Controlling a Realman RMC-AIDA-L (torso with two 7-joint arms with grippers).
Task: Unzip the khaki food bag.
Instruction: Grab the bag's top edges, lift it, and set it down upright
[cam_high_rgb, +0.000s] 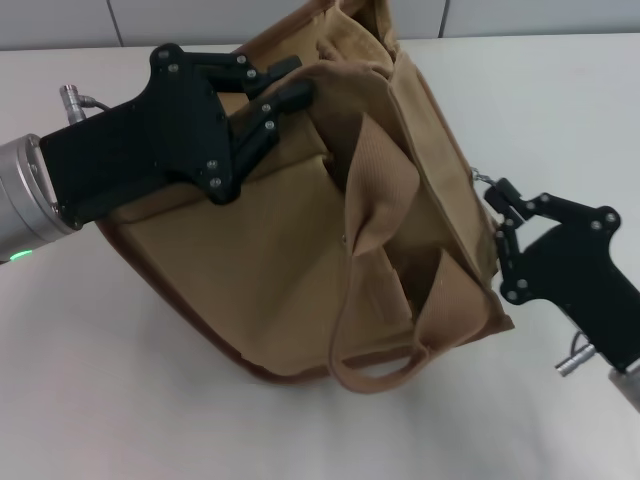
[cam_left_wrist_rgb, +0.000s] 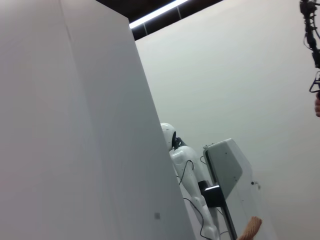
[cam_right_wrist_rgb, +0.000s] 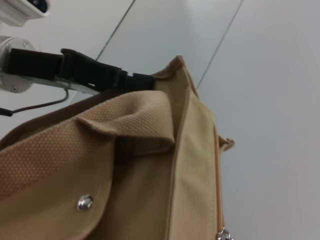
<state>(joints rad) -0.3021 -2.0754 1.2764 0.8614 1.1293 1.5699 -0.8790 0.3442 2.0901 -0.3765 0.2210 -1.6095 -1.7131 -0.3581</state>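
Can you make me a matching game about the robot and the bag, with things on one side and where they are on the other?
Things:
1. left gripper
2. right gripper
3. metal snap
4. webbing handle

Places:
A. on the flap pocket
B. pinching the top edge of the khaki food bag
C. looping down over the bag's near side
D. beside the bag's right edge

Pairs: 1-B, 2-D, 3-A, 4-C

The left gripper clamps the khaki food bag at its top edge; the right gripper holds the zipper pull on its opposite side.
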